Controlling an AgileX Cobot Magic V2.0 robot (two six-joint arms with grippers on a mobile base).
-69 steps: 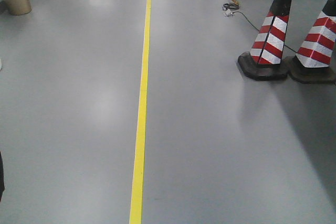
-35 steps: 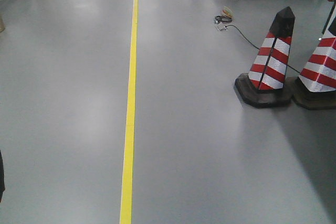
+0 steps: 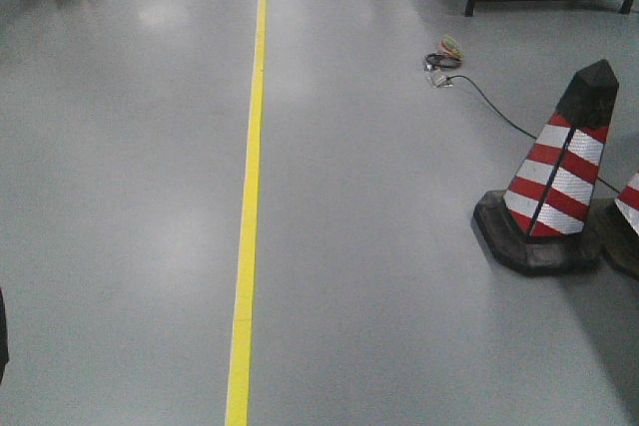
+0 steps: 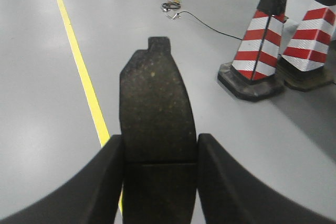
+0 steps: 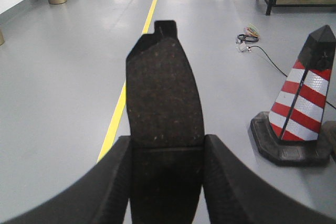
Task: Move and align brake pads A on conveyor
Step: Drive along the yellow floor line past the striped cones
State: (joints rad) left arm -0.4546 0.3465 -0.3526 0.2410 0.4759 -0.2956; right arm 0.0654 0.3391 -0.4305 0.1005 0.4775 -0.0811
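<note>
Neither arm carries a brake pad: nothing sits between the jaws of the left gripper point(image 4: 157, 182), nor between those of the right gripper point(image 5: 165, 182). On both, the jaws are closed, and the dark shape in the wrist view is the gripper's own fingers.

No conveyor shows in any view. Beneath both grippers lies only the grey workshop floor point(image 3: 399, 246), with a yellow floor line point(image 3: 250, 167), two red-and-white striped traffic cones point(image 3: 557, 187) on black bases, and a loose cable point(image 3: 469, 82) farther off.

So the step in hand looks like travel: both grippers empty and held aloft while the base is away from the belt. The next move calls for reaching the conveyor first, then moving and aligning the brake pads on it.
</note>
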